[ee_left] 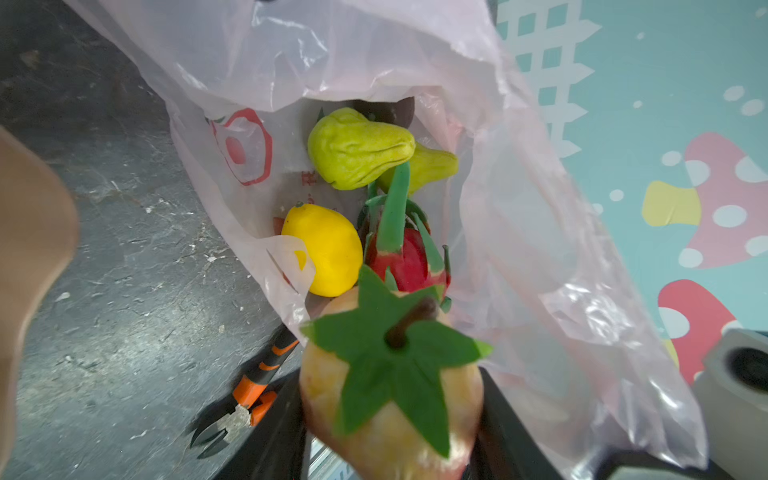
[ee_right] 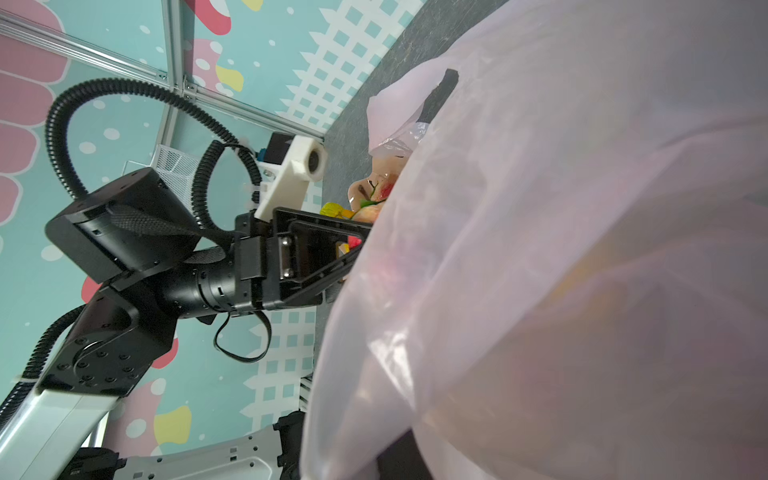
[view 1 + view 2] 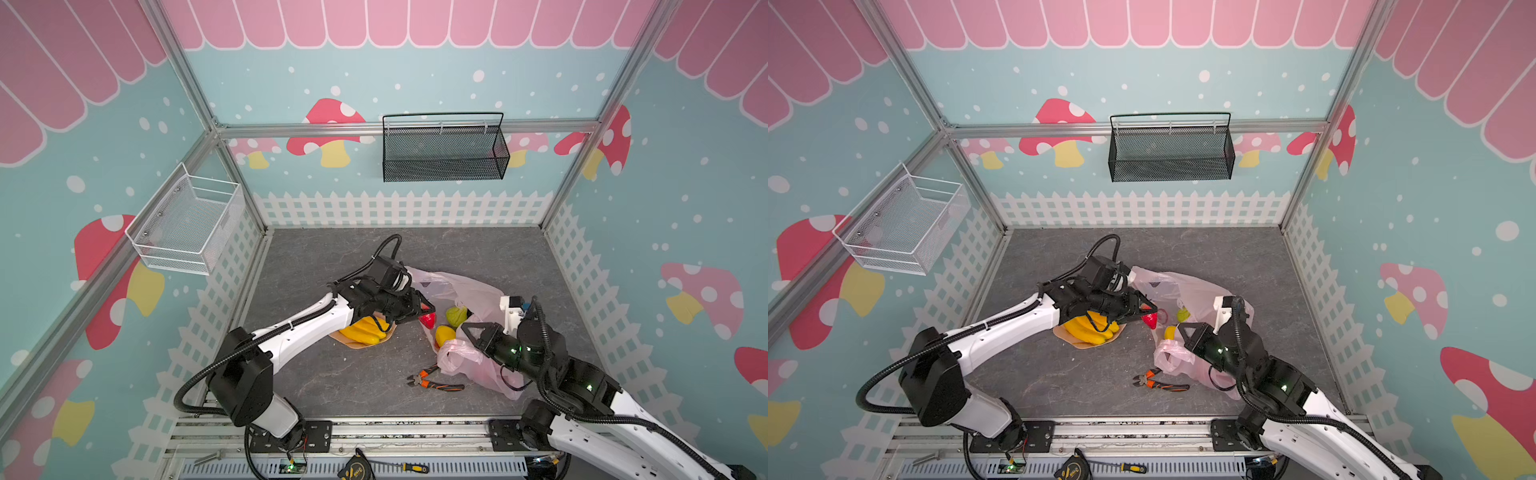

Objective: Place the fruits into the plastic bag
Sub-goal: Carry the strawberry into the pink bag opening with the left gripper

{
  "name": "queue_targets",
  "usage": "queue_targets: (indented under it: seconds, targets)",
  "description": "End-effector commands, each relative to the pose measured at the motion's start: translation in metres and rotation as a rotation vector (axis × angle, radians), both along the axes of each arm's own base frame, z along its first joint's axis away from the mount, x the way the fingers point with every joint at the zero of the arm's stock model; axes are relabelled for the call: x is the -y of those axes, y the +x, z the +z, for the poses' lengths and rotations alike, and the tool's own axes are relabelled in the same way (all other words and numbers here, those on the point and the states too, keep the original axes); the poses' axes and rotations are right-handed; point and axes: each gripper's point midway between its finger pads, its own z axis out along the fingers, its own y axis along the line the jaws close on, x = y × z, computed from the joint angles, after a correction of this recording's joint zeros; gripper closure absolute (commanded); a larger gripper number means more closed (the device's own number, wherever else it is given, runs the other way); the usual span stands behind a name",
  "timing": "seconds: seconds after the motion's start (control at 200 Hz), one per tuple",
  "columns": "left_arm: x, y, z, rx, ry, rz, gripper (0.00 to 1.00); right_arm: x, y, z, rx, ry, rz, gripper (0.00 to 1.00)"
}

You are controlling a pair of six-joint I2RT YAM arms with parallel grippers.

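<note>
**Hidden or hard to read.** Left claw (image 3: pixel 424 315) largely masked by its own wrist in both top views. Cut off at the frame edge in the left wrist view, with only dark jaw sides showing beside the held fruit. Right claw (image 3: pixel 466 328) closed, its tip sunk in pink film. Almost wholly veiled in the right wrist view by the plastic bag (image 2: pixel 582 249), with one dark finger (image 2: pixel 438 93) emerging from a pinched fold. Banana bunch (image 3: pixel 363 330) partly covered by the left arm, resting on the peach plate (image 3: pixel 351 344). Dark shape (image 1: pixel 388 111) behind the green fruits, too hidden to name.

**Positions.** Strawberry-like fruit (image 1: pixel 390 399), red with a yellowish shoulder and a green leaf cap, gripped between the left claw's jaws at the open mouth of the bag, just above the fruits already inside. Inside the bag:
- lemon (image 1: pixel 324 249)
- bumpy green fruit (image 1: pixel 357 149), with a second green fruit (image 1: pixel 430 166) tucked behind it
- red dragon fruit (image 1: pixel 409 257) with green scales, touching the lemon

Bag slumped on the grey counter (image 3: pixel 332 382) to the right of the plate, its rim held up by the right claw. Orange-handled pliers (image 3: pixel 432 380) flat on the counter just beside the bag's near edge, apart from both claws.
</note>
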Motion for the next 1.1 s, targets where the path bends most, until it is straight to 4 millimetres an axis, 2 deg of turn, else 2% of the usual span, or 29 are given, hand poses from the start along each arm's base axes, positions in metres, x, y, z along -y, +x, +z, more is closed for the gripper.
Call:
queue_targets:
  seconds: [0.0,0.115,0.37,0.53,0.77,0.945,1.095]
  targets:
    - [0.019,0.008,-0.009,-0.026,-0.001,0.032,0.56,0.000,0.001,0.008,0.015,0.009,0.002,0.99]
    - [0.031,0.010,-0.022,-0.041,0.029,0.045,0.57,-0.001,0.000,0.009,0.019,0.011,0.005,0.99]
    - [0.070,0.013,-0.021,-0.051,-0.007,0.041,0.56,-0.002,-0.001,0.009,0.019,0.012,0.015,0.99]
    - [0.095,0.006,-0.020,-0.069,-0.030,0.002,0.55,-0.002,-0.001,0.009,0.022,0.011,0.019,0.99]
    - [0.122,-0.009,-0.021,-0.103,-0.043,-0.038,0.52,-0.001,-0.002,0.009,0.029,0.018,0.018,0.99]
    - [0.136,-0.021,-0.021,-0.112,-0.036,-0.071,0.41,-0.003,-0.002,0.005,0.026,0.020,0.024,0.99]
    - [0.137,-0.028,-0.027,-0.119,-0.011,-0.090,0.23,-0.001,-0.001,0.006,0.033,0.024,0.015,0.99]
